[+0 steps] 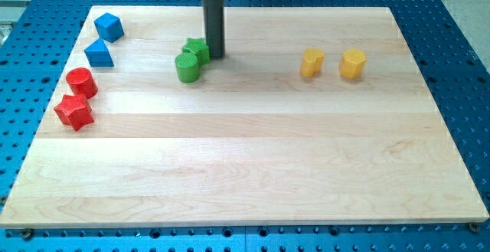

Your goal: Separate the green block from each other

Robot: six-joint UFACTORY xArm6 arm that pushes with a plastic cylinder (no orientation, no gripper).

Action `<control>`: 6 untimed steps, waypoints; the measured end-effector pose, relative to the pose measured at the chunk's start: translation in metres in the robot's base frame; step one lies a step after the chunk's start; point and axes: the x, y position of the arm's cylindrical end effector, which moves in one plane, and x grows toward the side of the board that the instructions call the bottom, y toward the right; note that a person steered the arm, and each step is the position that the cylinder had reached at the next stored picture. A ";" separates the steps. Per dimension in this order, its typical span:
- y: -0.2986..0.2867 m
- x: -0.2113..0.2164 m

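Two green blocks touch each other near the board's top centre: a green cylinder (187,67) and, just above and to its right, a green star-shaped block (197,49). My dark rod comes down from the view's top, and my tip (215,56) rests against the right side of the green star block, up and to the right of the cylinder.
Two blue blocks (109,27) (99,53) and a red cylinder (81,82) and red star (74,112) line the wooden board's (253,168) left side. Two yellow blocks (311,63) (353,63) sit at the right. Blue perforated table surrounds the board.
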 end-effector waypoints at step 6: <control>0.002 0.020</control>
